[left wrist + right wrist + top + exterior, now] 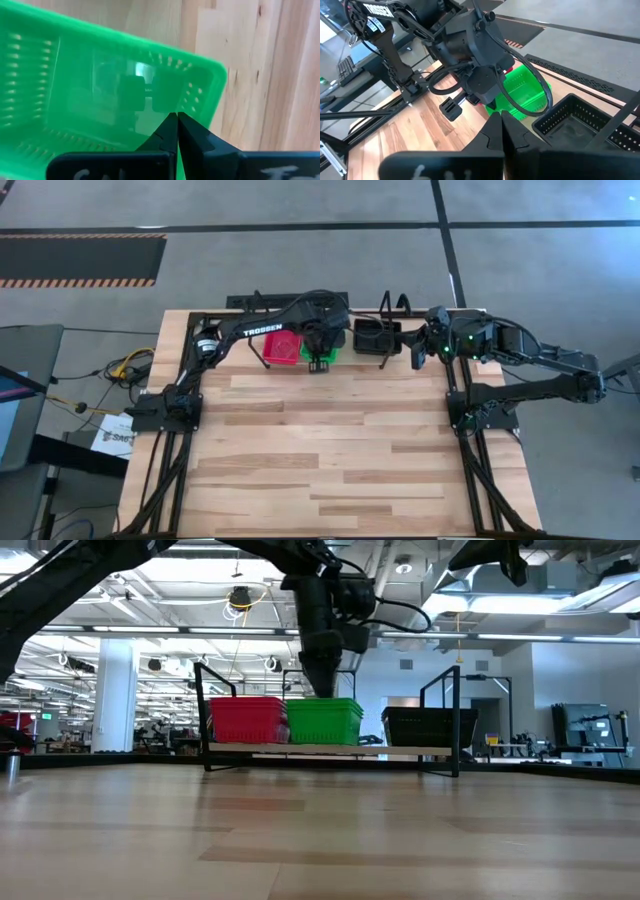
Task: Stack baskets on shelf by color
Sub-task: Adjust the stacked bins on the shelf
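Note:
The shelf (330, 750) stands at the table's far edge. Its board carries a red stack of baskets (247, 720) on the left, a green stack (325, 722) in the middle and a black basket (430, 726) on the right. My left gripper (322, 688) points down over the green stack (100, 100), fingers shut with nothing between them (176, 117). My right gripper (501, 117) waits shut in the air at the shelf's right end (418, 352), tilted toward the green stack (525, 92) and the black basket (570, 122). My left gripper's shut fingertips (172, 125) come from above to the top of the green stack, inside its near rim (200, 65). I cannot tell whether they touch the basket or hang just over it.
The wood-plank tabletop (340, 450) stretches bare from the shelf to the near edge. Black arm frames (170, 440) (480, 450) run along its left and right sides. The shelf's wire uprights (205, 710) (458, 710) rise beside the outer stacks.

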You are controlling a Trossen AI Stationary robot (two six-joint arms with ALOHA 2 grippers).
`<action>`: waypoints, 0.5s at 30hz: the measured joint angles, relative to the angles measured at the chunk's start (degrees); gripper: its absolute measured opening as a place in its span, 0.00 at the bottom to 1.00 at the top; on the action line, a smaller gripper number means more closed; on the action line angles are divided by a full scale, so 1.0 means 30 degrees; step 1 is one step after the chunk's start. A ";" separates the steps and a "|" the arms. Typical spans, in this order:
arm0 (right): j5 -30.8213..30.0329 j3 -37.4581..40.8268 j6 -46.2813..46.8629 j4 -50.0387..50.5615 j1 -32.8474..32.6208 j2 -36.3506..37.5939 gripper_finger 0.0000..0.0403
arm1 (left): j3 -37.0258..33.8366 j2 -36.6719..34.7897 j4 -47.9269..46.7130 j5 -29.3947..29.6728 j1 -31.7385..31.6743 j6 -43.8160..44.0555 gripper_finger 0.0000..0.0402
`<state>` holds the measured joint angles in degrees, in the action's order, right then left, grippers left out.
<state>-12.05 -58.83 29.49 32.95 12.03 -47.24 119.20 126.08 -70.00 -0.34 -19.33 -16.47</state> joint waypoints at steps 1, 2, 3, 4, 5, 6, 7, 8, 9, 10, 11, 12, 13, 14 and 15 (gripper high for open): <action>0.0000 0.0000 -0.0007 0.0007 0.0000 0.0000 0.00 | 0.0000 0.0000 0.0169 0.0032 0.0007 0.0083 0.00; 0.0000 0.0001 -0.0001 0.0007 0.0000 0.0000 0.00 | 0.0000 0.0000 0.0395 0.0134 0.0007 0.0121 0.00; 0.0000 0.0007 -0.0002 0.0002 0.0000 0.0000 0.00 | 0.0002 0.0000 0.0643 0.0202 0.0007 0.0150 0.00; 0.0000 0.0005 -0.0007 0.0007 0.0000 0.0000 0.00 | 0.0056 0.0000 0.0803 0.0197 0.0007 0.0173 0.00; 0.0000 0.0003 -0.0009 0.0007 0.0000 0.0000 0.00 | 0.0212 0.0007 0.0791 0.0201 0.0015 0.0283 0.00; 0.0000 0.0004 -0.0014 0.0007 0.0000 0.0000 0.00 | 0.0422 0.0007 0.0784 0.0198 0.0013 0.0440 0.00; 0.0000 0.0005 -0.0014 0.0007 0.0000 0.0000 0.00 | 0.0693 0.0007 0.0873 0.0214 0.0007 0.0574 0.00; 0.0000 0.0007 -0.0015 0.0007 0.0000 0.0000 0.00 | 0.0974 0.0007 0.1087 0.0253 0.0007 0.0695 0.00; 0.0000 0.0003 -0.0031 0.0007 0.0000 0.0000 0.00 | 0.1257 0.0007 0.1331 0.0277 0.0007 0.0837 0.00; 0.0000 0.0007 -0.0072 0.0007 0.0000 0.0000 0.00 | 0.1633 0.0007 0.1509 0.0278 0.0007 0.1041 0.00; 0.0007 0.0003 -0.0177 0.0007 0.0000 0.0000 0.00 | 0.2070 0.0015 0.1802 0.0277 0.0007 0.1298 0.00; 0.0007 0.0000 -0.0319 0.0007 0.0000 0.0000 0.00 | 0.2486 0.0010 0.2428 0.0277 0.0007 0.1542 0.00; 0.0007 0.0000 -0.0440 0.0007 0.0000 0.0000 0.00 | 0.2751 -0.0026 0.3298 0.0198 0.0018 0.1755 0.00; 0.0007 0.0000 -0.0476 0.0007 0.0000 0.0000 0.00 | 0.2932 -0.0051 0.4102 -0.0079 0.0022 0.1945 0.00; 0.0007 0.0005 -0.0506 0.0007 0.0000 0.0000 0.00 | 0.3033 -0.0051 0.4781 -0.0558 0.0029 0.2142 0.00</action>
<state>-12.03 -58.81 27.98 32.97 12.03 -47.24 128.29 125.93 -55.66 -2.01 -19.25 -10.04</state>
